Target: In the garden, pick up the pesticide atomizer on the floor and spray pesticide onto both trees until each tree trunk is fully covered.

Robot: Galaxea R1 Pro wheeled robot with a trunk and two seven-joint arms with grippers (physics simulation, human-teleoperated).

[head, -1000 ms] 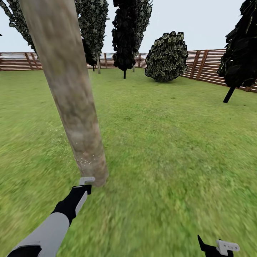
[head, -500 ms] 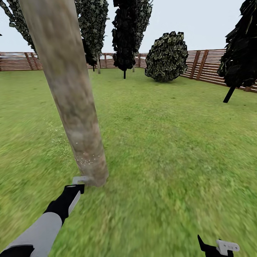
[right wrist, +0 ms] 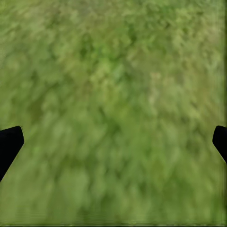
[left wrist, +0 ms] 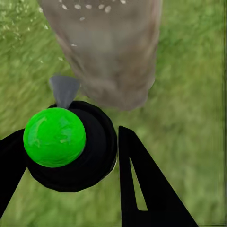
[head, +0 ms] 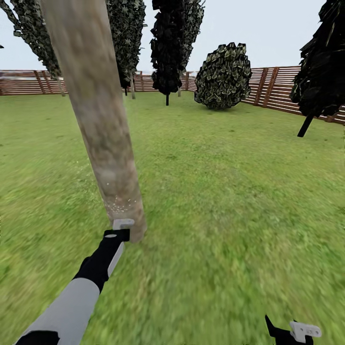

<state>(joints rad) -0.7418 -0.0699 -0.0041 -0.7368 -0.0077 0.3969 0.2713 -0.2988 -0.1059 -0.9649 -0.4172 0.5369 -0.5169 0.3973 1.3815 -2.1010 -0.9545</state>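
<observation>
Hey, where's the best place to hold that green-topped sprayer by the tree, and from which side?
Grip the sprayer around its round black body, fingers on opposite sides, coming from behind so the grey nozzle faces the trunk. The left hand holds it that way.

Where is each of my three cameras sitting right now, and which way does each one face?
Head view: on the head, facing forward and down across the lawn toward the fence; left arm and left gripper reach to the tree trunk; right gripper sits low.
Left wrist view: near the left gripper, facing the trunk base, black fingers around the pesticide atomizer.
Right wrist view: near the right gripper, facing down at bare grass, fingertips spread wide apart.
Shared: head and left wrist views both show the trunk with white pesticide specks.
</observation>
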